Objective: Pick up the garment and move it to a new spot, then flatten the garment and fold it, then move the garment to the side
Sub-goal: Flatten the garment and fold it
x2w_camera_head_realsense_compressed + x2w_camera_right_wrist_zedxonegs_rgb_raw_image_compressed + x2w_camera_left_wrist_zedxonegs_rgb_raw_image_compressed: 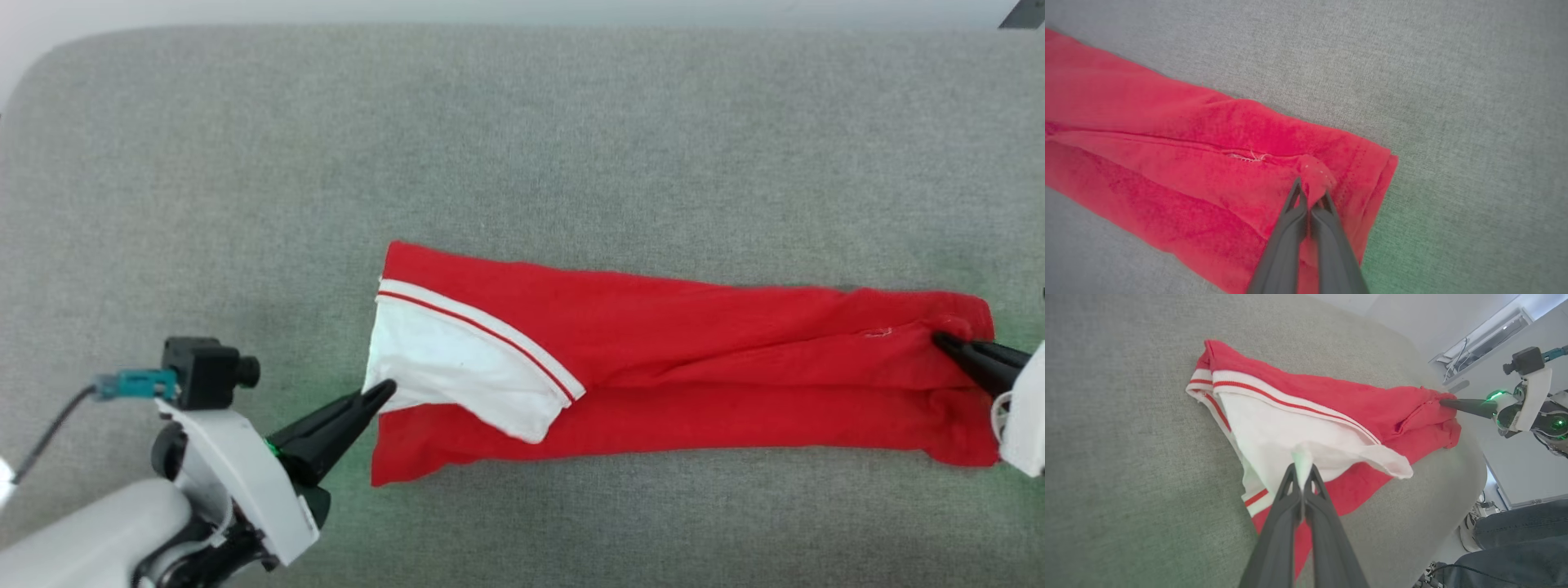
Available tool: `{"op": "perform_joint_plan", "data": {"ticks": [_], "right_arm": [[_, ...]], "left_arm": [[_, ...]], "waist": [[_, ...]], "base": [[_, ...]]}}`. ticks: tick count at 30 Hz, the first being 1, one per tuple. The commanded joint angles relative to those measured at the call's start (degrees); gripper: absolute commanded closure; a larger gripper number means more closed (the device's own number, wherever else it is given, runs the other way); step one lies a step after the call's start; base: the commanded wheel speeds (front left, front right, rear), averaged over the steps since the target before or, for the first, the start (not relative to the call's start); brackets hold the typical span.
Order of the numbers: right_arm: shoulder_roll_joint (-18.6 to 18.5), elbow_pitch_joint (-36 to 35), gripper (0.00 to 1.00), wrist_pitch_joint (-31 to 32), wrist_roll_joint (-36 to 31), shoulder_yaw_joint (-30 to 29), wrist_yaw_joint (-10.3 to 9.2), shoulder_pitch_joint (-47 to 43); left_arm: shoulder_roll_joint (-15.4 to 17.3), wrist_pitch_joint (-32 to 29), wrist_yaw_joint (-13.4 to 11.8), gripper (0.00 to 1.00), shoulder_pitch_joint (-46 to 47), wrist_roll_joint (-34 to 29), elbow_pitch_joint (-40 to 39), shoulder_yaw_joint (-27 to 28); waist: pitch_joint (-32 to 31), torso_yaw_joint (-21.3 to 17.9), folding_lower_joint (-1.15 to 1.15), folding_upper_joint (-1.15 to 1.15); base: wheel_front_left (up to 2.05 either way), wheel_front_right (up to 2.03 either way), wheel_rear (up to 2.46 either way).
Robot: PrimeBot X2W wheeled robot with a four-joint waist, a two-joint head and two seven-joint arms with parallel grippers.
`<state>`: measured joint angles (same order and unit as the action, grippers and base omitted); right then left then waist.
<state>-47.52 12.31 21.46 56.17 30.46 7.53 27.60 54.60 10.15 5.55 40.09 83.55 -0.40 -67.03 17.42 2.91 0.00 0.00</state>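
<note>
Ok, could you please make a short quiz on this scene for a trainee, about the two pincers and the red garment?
1. True or false: the left pincer is shut on the white cuff panel of the garment.
2. Choose one. The right pincer grips: A) the red end of the garment, B) the white cuff panel, C) nothing.
3. Short answer: what colour is the surface on which the garment lies?

Key: 1 true; 2 A; 3 grey.
</note>
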Motion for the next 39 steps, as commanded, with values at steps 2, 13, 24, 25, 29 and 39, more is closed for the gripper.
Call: {"op": "perform_joint_plan", "data": {"ticks": [2, 13, 24, 25, 29, 39], "right_arm": [[2.0, 0.8, 1.00, 0.6, -1.0, -1.1, -0.09, -0.5], [7.4, 2.0, 0.59, 0.3, -5.2, -3.4, -0.09, 0.4], [4.9, -2.5, 0.00, 0.8, -1.7, -10.5, -0.09, -5.3], [4.6, -2.8, 0.00, 1.0, -1.3, -11.3, -0.09, -6.4], [3.7, -2.9, 0.00, 1.9, -0.2, -14.0, -0.09, -9.7], [3.7, 1.1, 0.00, 7.4, 0.7, -23.6, -0.09, -16.9]], "left_arm": [[-2.0, 0.1, 0.4, 1.00, -0.7, 0.3, 3.2, -0.5], [-10.8, 1.2, 1.7, 0.59, 0.1, -1.0, 17.2, -2.2], [-12.8, 5.0, 1.8, 0.00, -4.4, -2.9, 16.7, 4.0], [-13.4, 5.0, 1.8, 0.00, -5.2, -3.5, 16.8, 6.0], [-15.9, 4.9, 1.8, 0.00, -9.4, -5.6, 16.7, 12.0], [-24.7, 4.9, 1.8, 0.00, -20.7, -20.1, 18.6, 30.1]], "waist": [[1.7, -0.2, 0.00, 0.00], [3.8, -0.9, 0.00, 0.00], [-0.1, 2.2, 0.00, 0.00], [-0.4, 2.8, 0.00, 0.00], [-1.2, 4.5, 0.00, 0.00], [-2.6, 8.9, 0.00, 0.00]], "base": [[0.00, 0.00, 0.00], [0.00, 0.00, 0.00], [0.00, 0.00, 0.00], [0.00, 0.00, 0.00], [0.00, 0.00, 0.00], [0.00, 0.00, 0.00]]}}
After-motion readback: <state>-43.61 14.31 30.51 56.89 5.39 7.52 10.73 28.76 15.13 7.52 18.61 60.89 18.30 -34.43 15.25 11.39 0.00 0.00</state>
